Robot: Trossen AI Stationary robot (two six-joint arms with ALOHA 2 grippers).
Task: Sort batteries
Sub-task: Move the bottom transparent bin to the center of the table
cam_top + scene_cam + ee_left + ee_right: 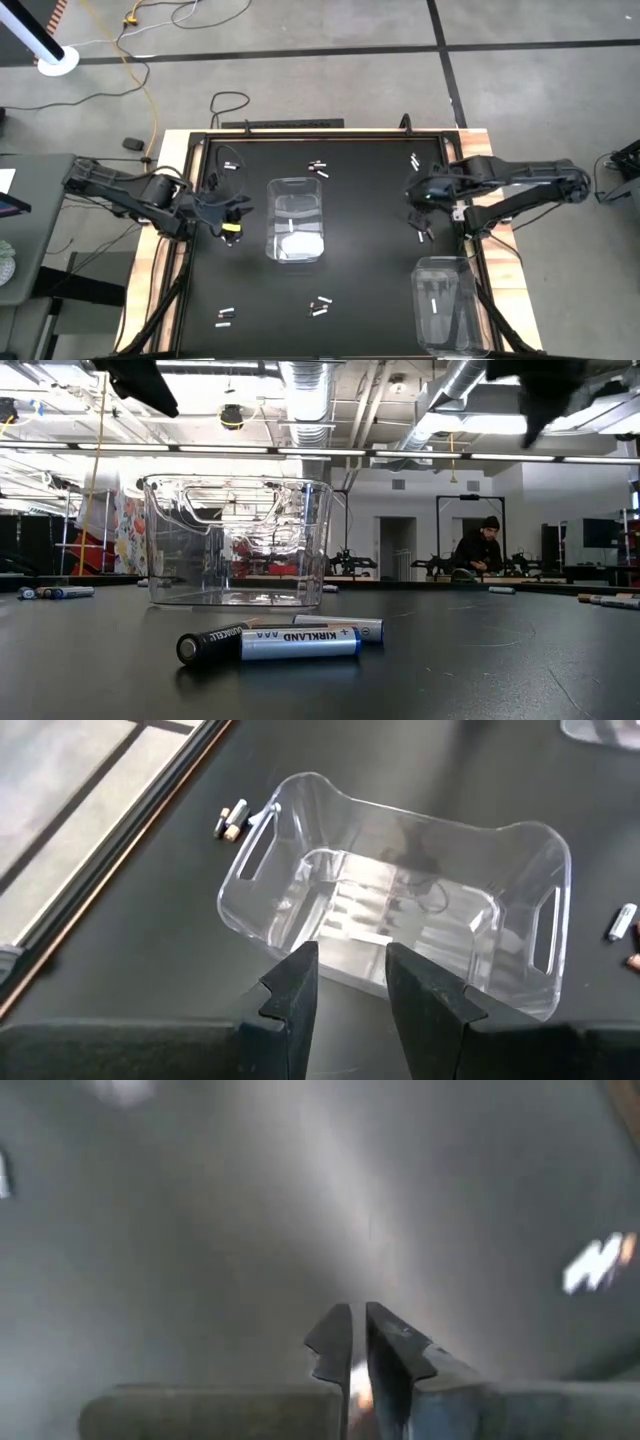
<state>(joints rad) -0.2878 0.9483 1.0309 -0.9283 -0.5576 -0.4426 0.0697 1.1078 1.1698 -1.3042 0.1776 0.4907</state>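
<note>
Clear plastic bin [296, 220] sits mid-table holding a single battery [292, 226]; a second bin [450, 305] lies at its four o'clock. More batteries [270, 641] lie scattered on the black table [370, 270]. At the centre bin's nine o'clock, the left gripper [352, 982] hangs with fingers apart. At its three o'clock, the right gripper [358, 1342] has its fingers nearly together, nothing pinched between them.

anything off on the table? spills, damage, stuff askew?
Nothing stands out. Loose batteries lie in small scattered clusters on the mat, as expected mid-sort. Both clear bins, centre bin and right bin, sit upright and look undamaged.
</note>
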